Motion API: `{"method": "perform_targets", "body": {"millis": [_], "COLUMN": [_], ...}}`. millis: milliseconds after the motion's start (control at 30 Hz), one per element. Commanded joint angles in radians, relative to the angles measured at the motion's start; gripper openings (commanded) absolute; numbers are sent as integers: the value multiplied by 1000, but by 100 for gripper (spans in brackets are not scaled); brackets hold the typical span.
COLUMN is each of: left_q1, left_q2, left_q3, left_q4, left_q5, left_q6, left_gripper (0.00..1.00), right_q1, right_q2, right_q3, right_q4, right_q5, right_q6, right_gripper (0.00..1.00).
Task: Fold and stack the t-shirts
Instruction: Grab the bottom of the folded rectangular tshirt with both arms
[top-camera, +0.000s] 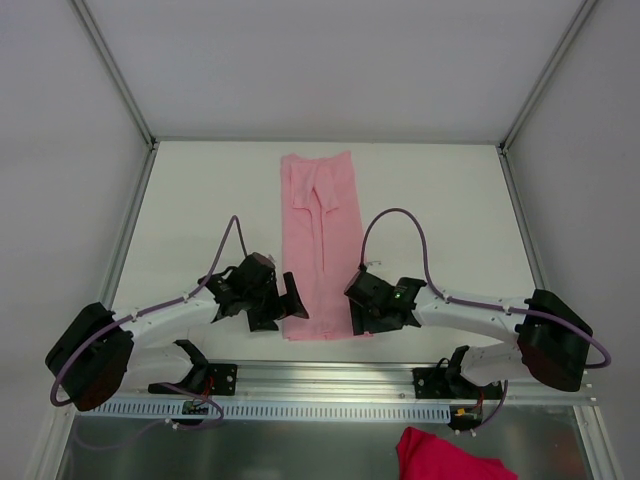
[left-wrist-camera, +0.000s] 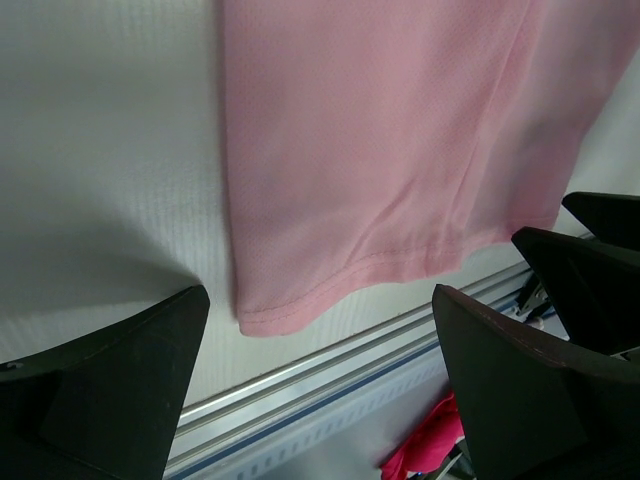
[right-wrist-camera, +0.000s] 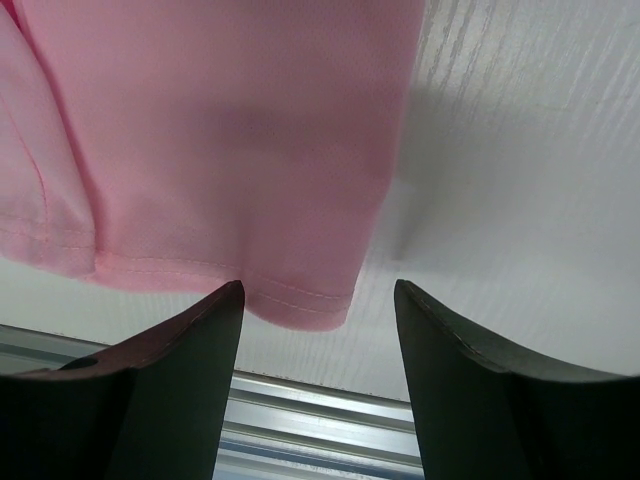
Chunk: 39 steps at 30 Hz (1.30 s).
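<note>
While the pale-pink thin-fabric t-shirt (top-camera: 318, 240) lies folded lengthwise mid white surface (top-camera: 200, 220), left end effector (top-camera: 280, 308) gapes wide, right end effector (top-camera: 368, 322) partly open, both by its near hem w/ nothing gripped.

Shows one shirt (top-camera: 318, 240) on one table (top-camera: 200, 200), and one darker cloth (top-camera: 445, 458) past one rail (top-camera: 320, 380). Counts two arms, left arm (top-camera: 165, 320) and right arm (top-camera: 480, 310), and two grippers, left gripper (top-camera: 280, 308) and right gripper (top-camera: 366, 322), each with two fingers (left-wrist-camera: 110, 390). Adds two purple cables, left cable (top-camera: 232, 235) and right cable (top-camera: 400, 213).
</note>
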Motion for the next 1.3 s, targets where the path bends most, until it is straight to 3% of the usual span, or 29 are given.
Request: {"method": "perform_targets", "body": {"millis": [0, 333, 433, 600, 700, 867, 967, 1267], "left_q1": [-16, -54, -63, -75, -85, -94, -100, -106], "left_q2": [13, 60, 82, 106, 114, 122, 120, 166], "left_q3": [13, 24, 33, 53, 70, 85, 88, 94], "left_q4": [-154, -170, -161, -165, -176, -206, -220, -188], "left_q5": [-84, -76, -70, -75, -79, -92, -96, -80], "left_q6": [-13, -55, -55, -60, -61, -67, -72, -73], "left_gripper": [99, 96, 90, 68, 63, 58, 50, 46], "right_q1": [7, 5, 7, 7, 7, 7, 7, 7], "right_q2": [-28, -22, -22, -28, -25, -19, -17, -8], "right_q3": [-12, -31, -37, -49, -51, -47, -44, -38], "right_q4": [26, 47, 49, 46, 47, 47, 47, 58], "right_q5": [15, 13, 12, 15, 15, 15, 13, -4], "right_q6": [32, 29, 31, 28, 25, 17, 12, -4], "right_gripper": [66, 65, 65, 63, 52, 23, 20, 18]}}
